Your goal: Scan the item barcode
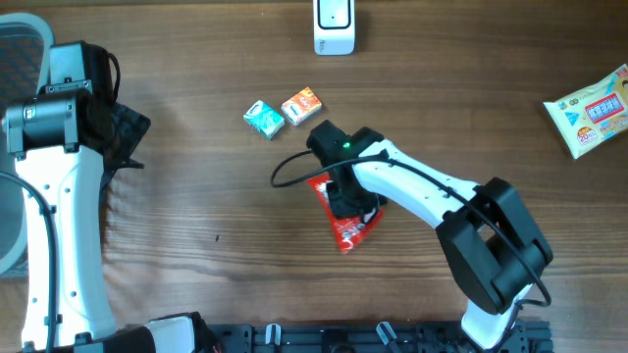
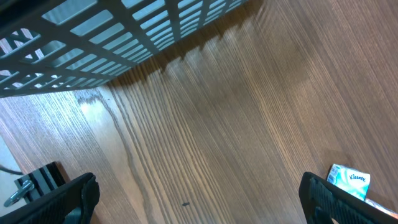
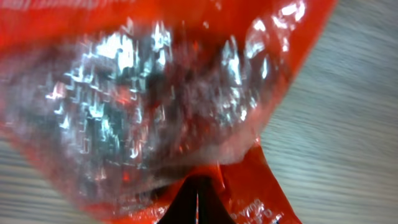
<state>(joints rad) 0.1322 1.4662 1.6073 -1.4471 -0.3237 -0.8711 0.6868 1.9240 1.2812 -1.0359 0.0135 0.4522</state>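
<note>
Near the middle of the wooden surface (image 1: 196, 206), the right end effector (image 1: 343, 196) is clenched on a red packet (image 1: 345, 221), which juts out from under the black wrist toward the near edge; the overhead view does not show whether the packet rests on the wood or hangs just above it; in the right wrist view the crinkled, shiny red film (image 3: 155, 93) fills nearly the whole picture, blurred, with the dark closed tips of the end effector (image 3: 198, 196) pinching its lower edge and pale wood grain showing at the right; no barcode can be made out on it; just beyond the arm lie a small teal box (image 1: 263, 118) and a small orange box (image 1: 302, 105), side by side and almost touching; a white scanner (image 1: 334, 25) stands at the far edge, well apart from the packet; a pack of wipes (image 1: 592, 110) lies at the far right; the left arm (image 1: 49, 196) sits along the left side, beside a grey grid basket (image 1: 20, 59); its left end effector (image 2: 199, 186) is spread wide and grips nothing, hanging over bare wood with the basket's lattice (image 2: 93, 37) above.
</note>
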